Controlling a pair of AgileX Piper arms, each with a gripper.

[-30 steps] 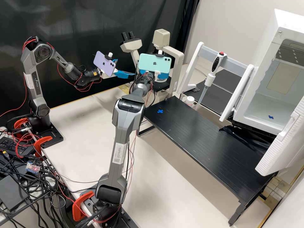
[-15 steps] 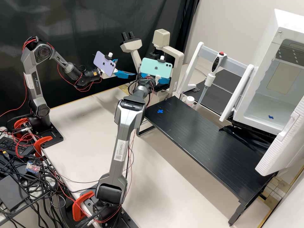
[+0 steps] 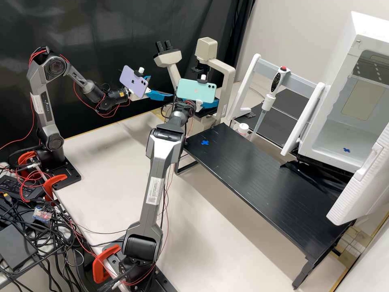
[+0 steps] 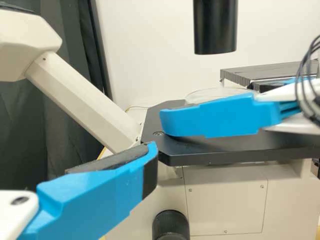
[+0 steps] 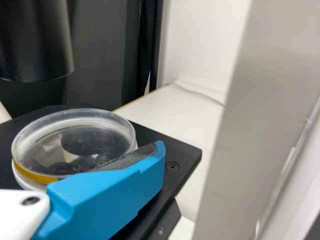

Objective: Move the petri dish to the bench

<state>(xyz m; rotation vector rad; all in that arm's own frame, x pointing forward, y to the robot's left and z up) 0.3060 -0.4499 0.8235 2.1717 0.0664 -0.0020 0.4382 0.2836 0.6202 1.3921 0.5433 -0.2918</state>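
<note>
We find the clear, round plastic petri dish point(image 5: 75, 137) lying flat on the microscope's flat black stage point(image 5: 186, 154), between the fingers of the right gripper point(image 3: 211, 103). Those fingers stand well apart. In the right wrist view one blue finger point(image 5: 115, 187) lies alongside the dish, its dark pad turned toward it and overlapping the rim in our sight; we cannot tell whether the pad touches. From the left wrist view, the other finger point(image 4: 210, 120) crosses in front of the dish, above the stage. We see no lift: the dish rests on the stage.

The left gripper point(image 3: 159, 87) has its fingers spread wide, with nothing between them. Its near blue finger point(image 4: 95, 192) points toward the stage's edge, just short of the right gripper's fingertips and apart from the dish.

Above the right gripper's fingers we see a thick black cylinder point(image 5: 35, 42), part of the cream-coloured microscope point(image 3: 227, 79) whose stage bears the dish. Near those fingers, on the high camera's side, stands the low, ridged black bench point(image 3: 259, 174), marked with a blue tape cross point(image 3: 205, 142). Beyond it from the fingers stands an open white cabinet point(image 3: 340, 129).
</note>
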